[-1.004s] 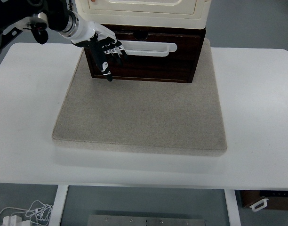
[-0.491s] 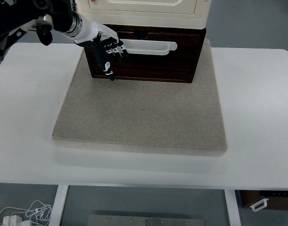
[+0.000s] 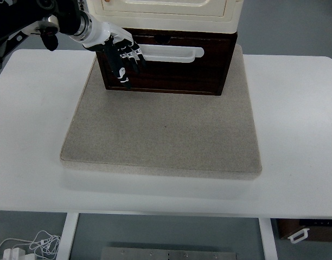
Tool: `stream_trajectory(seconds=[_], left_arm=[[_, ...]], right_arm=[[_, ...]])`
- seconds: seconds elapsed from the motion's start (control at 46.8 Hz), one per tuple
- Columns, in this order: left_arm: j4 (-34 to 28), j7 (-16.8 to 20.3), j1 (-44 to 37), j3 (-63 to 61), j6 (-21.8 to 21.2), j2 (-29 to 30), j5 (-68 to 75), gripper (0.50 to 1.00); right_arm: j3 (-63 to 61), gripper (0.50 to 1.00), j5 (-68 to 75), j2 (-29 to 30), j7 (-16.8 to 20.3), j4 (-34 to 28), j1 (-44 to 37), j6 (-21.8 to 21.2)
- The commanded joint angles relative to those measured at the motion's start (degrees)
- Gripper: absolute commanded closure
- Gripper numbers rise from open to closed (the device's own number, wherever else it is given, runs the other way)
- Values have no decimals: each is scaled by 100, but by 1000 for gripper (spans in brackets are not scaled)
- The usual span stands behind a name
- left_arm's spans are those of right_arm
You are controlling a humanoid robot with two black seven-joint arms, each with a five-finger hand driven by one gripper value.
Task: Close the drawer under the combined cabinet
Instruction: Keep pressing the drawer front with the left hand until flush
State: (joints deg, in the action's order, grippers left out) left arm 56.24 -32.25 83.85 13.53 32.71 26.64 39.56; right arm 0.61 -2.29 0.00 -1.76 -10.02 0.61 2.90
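Pressing further in, the left hand (image 3: 121, 59), fingers extended and gripping nothing, leaves the dark drawer (image 3: 166, 62) nearly shut under the cream cabinet (image 3: 166, 13)

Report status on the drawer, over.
Left robot hand flat against the drawer front, fingers extended, holding nothing. Right arm out of view. Drawer sticks out past the cabinet above. Mat in front bare.
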Motion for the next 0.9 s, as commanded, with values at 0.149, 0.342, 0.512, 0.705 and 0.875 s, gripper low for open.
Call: stream_trajectory(seconds=[0.149,0.342,0.512,0.705,0.875], left_arm=[[-34,8,-9,9,-2,8,0,542],[-34,43,-9,18,7,8,-27,538],[10,43,0,53,7,-9,-27,536],[28,43,-9,79,7,-167,-18,536],[1,43,-18,79,-2,-185,8,540]], right_arm=[[0,548,1,0,0,0,0,0],[0,548,1,0,0,0,0,0],[0,548,1,0,0,0,0,0],[0,548,1,0,0,0,0,0],[0,548,1,0,0,0,0,0]])
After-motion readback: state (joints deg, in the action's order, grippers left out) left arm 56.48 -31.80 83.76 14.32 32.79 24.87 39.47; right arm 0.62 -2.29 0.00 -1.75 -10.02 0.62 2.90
